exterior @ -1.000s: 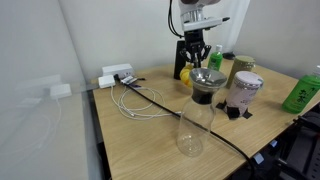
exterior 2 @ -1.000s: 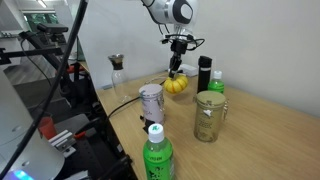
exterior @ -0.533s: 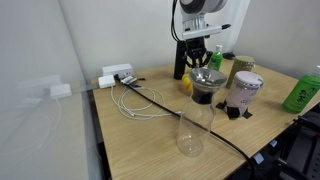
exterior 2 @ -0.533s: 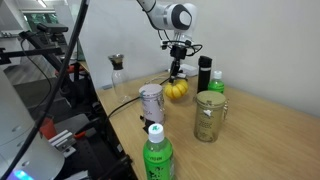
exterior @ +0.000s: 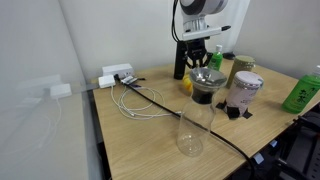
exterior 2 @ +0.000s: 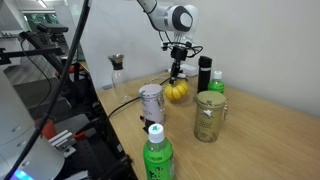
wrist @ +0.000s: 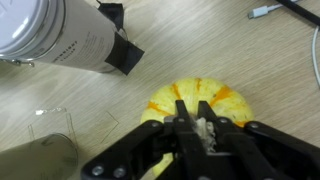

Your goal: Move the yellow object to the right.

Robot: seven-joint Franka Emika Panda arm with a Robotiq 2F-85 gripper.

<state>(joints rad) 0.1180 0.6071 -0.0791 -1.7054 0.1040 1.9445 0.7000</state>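
Gripper sits directly over the yellow object, pointing down at a tilt. In the wrist view the fingers are narrow, nearly together, with the tips right at the crown of the ribbed lobes. They are pinching it at the top.

The yellow object is held just above the wooden table, near the back of the cluster of containers. In an exterior view it appears just below the gripper, between the silver tumbler and the black bottle, close to both; I can't tell from here whether it touches either.

From the other side, the clear glass bottle stands in front and its neck hides most of the yellow object, leaving only a yellow sliver.

Other things on the table:
- Glass bottle, nearer the camera than the yellow object and apart from it.
- Green bottle, at the near edge, well apart.
- White power strip, with thin cables looped on the wood, well clear of the cluster.
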